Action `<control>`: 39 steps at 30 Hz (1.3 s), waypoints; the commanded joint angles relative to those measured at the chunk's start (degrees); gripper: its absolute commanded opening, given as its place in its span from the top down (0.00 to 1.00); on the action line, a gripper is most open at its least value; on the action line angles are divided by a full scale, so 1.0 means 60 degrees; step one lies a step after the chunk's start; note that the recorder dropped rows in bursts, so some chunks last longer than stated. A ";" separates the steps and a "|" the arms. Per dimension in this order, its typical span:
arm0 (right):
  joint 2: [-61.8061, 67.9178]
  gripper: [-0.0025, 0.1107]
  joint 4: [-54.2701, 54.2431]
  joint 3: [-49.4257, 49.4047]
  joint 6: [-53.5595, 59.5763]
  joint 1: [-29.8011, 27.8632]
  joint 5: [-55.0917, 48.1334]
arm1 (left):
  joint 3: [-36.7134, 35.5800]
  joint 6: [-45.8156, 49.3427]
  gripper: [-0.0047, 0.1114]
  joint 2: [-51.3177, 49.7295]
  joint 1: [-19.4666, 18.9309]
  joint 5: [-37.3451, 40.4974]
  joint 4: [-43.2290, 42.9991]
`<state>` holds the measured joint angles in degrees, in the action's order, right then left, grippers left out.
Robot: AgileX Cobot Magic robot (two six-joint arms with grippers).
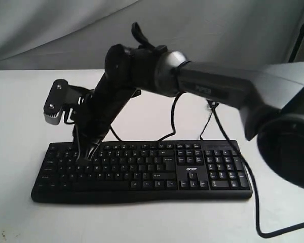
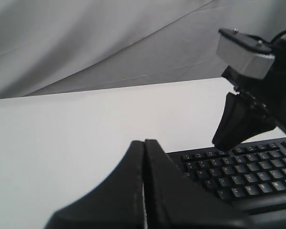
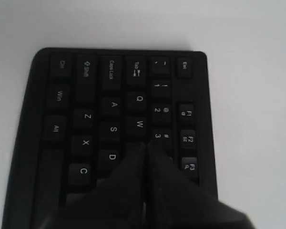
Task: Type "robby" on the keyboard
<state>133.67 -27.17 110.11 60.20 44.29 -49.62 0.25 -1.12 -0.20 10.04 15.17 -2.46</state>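
The right gripper (image 3: 145, 145) has its jaws pressed shut into one narrow point, gripping nothing. That point sits over the letter rows of the keyboard (image 1: 142, 169), just past the W key (image 3: 139, 123) and beside the 3 key (image 3: 157, 136), about where E would be. Whether it touches a cap I cannot tell. R would be the neighbouring key, hidden under the fingers. So I judge the first letter calls for a small shift along the row, then a short straight-down press and a clean lift, so the blunt tip does not catch two caps at once. The left gripper (image 2: 144, 145), jaws likewise shut and empty, is held well back from the keyboard, pointing nearly level; it should keep clear of the keys. The keyboard lies lengthwise across the middle of the worktop, well away from the far edge.
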 commanded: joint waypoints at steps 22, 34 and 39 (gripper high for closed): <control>0.0566 0.98 0.0613 0.0324 -0.0625 0.0049 -0.0172 | -0.0041 -0.0026 0.96 0.0033 0.0053 -0.0056 -0.0045; 0.0566 0.98 0.0585 0.0324 -0.0406 0.0073 -0.0370 | -0.0041 -0.0026 0.96 0.0033 0.0053 -0.0056 -0.0045; 0.0629 0.98 0.0585 0.0324 -0.0316 0.0109 -0.0390 | -0.0041 -0.0026 0.96 0.0033 0.0053 -0.0056 -0.0045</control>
<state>137.12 -23.55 111.64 57.55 44.54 -51.36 0.25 -1.12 -0.20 10.04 15.17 -2.46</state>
